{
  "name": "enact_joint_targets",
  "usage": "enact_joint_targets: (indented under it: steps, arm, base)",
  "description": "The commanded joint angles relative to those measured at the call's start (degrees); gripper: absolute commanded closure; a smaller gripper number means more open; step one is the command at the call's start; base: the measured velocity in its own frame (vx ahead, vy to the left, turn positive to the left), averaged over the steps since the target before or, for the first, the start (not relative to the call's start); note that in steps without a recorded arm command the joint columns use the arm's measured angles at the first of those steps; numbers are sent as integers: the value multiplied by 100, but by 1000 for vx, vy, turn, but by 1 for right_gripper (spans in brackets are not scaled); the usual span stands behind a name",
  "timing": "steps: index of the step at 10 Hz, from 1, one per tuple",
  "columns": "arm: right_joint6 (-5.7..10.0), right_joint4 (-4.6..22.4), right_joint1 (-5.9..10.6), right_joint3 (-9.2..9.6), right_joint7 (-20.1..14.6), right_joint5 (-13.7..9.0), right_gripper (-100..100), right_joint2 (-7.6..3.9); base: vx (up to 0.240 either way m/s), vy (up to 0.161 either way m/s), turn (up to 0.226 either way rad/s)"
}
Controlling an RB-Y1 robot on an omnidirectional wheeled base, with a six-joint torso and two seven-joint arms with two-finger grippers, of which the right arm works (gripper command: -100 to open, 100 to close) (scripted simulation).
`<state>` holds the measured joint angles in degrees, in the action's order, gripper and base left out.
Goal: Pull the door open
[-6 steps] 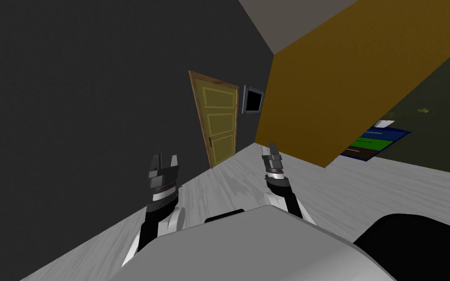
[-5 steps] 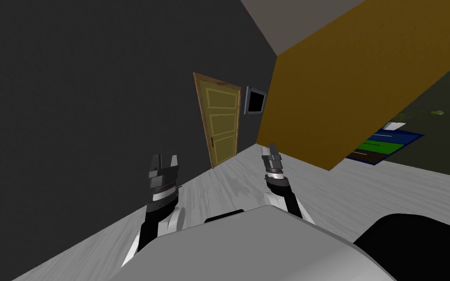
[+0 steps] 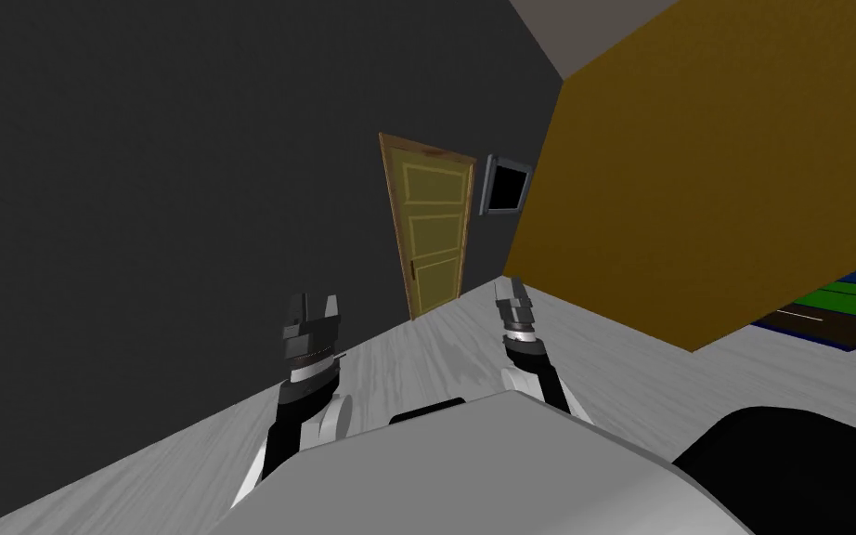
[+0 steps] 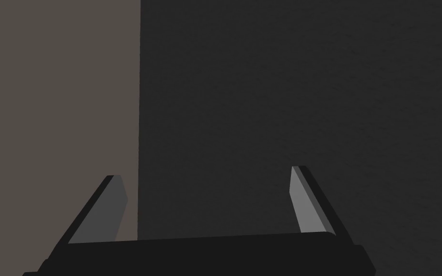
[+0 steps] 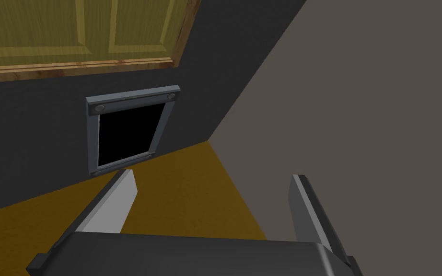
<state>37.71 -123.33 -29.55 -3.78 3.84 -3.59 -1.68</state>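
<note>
A yellow panelled door in a brown frame stands shut in the dark wall ahead, some way off across the pale floor; a small handle sits at its left edge. Part of the door also fills a corner of the right wrist view. My left gripper is held low in front of me, open and empty, facing the dark wall. My right gripper is raised beside it, open and empty, pointing toward the wall beside the door.
A grey-framed dark picture hangs on the wall right of the door. A large ochre wall juts in on the right. A blue and green rug lies beyond it. Pale floor stretches to the door.
My view has swung: the door and picture have slid right in the head view and the rug has moved toward the right edge. My left arm holds the same pose; my right gripper has turned and shifted slightly left.
</note>
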Motion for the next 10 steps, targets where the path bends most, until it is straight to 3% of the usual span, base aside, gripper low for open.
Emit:
enact_joint_targets:
  steps: [1, 3, 10]
  arm:
    - [4, 197, 114, -24, -159, -101, -100, -34]
    - [53, 489, 208, -58, -427, -282, -100, -92]
    - [181, 1264, 457, -150, -1136, -764, -100, -224]
  base:
    - [79, -21, 171]
    - [75, -33, 304]
    - [76, -33, 183]
